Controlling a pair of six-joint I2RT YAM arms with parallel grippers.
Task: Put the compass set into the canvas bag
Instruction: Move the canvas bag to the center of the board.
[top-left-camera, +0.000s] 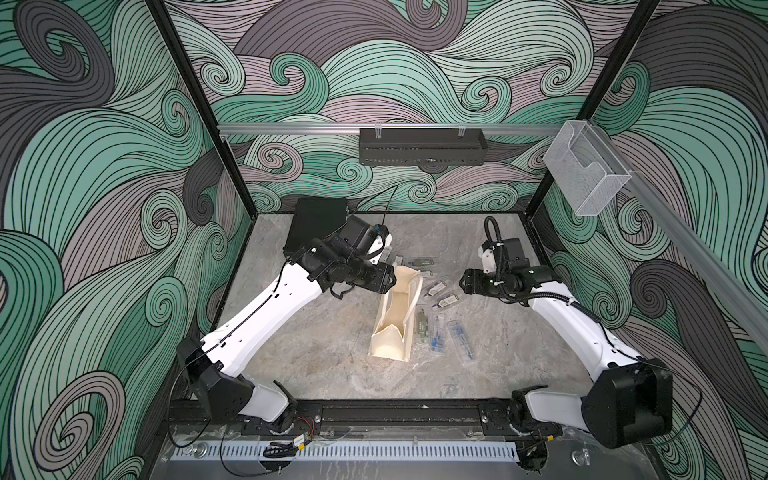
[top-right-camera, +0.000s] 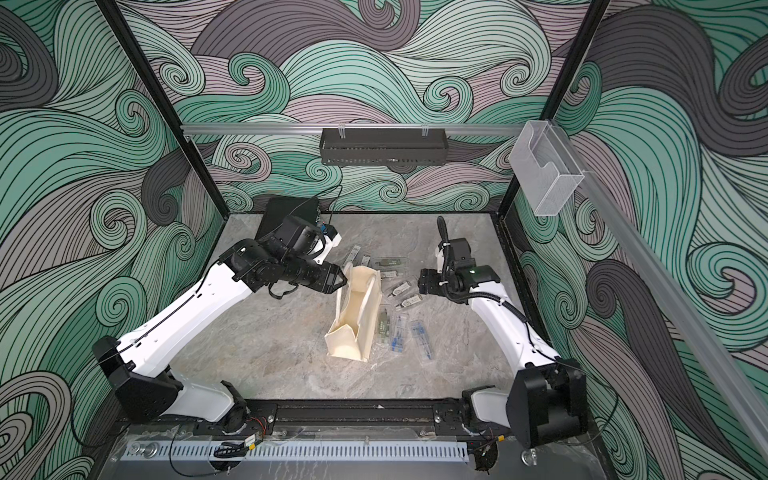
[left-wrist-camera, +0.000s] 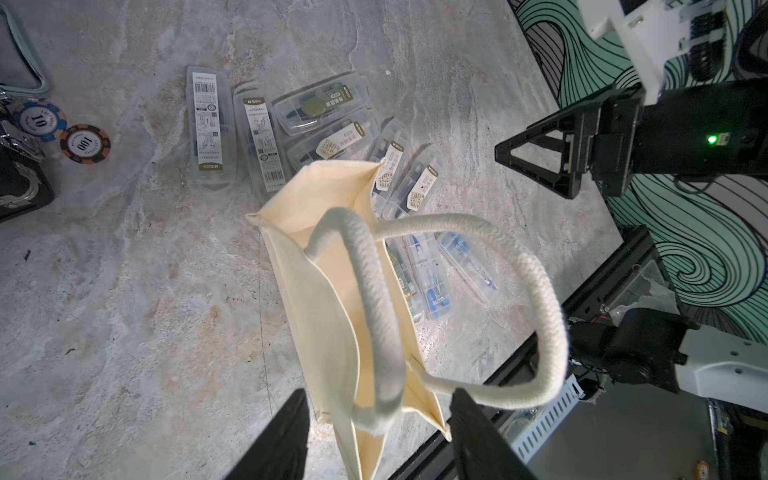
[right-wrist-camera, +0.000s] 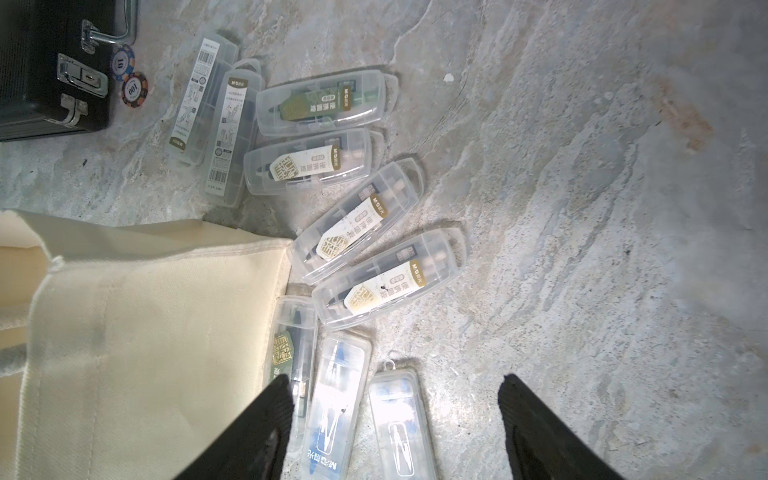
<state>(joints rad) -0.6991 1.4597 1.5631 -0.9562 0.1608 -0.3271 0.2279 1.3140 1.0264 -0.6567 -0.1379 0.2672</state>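
The canvas bag (top-left-camera: 392, 328) is standing mouth-up on the table (top-left-camera: 316, 332), long axis running near-to-far, compass set cases (top-left-camera: 440, 297) lying just beside its right. The left claw (left-wrist-camera: 379, 392) is gaping astride a handle (left-wrist-camera: 532, 270); the right claw (right-wrist-camera: 394, 376) is hanging released.

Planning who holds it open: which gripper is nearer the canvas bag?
Left. The left gripper is at the canvas bag, jaws straddling a handle; the right gripper is apart, above the compass cases.

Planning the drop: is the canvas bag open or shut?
Open. In both top views the canvas bag stands mouth up, rim spread, its cream inside showing.
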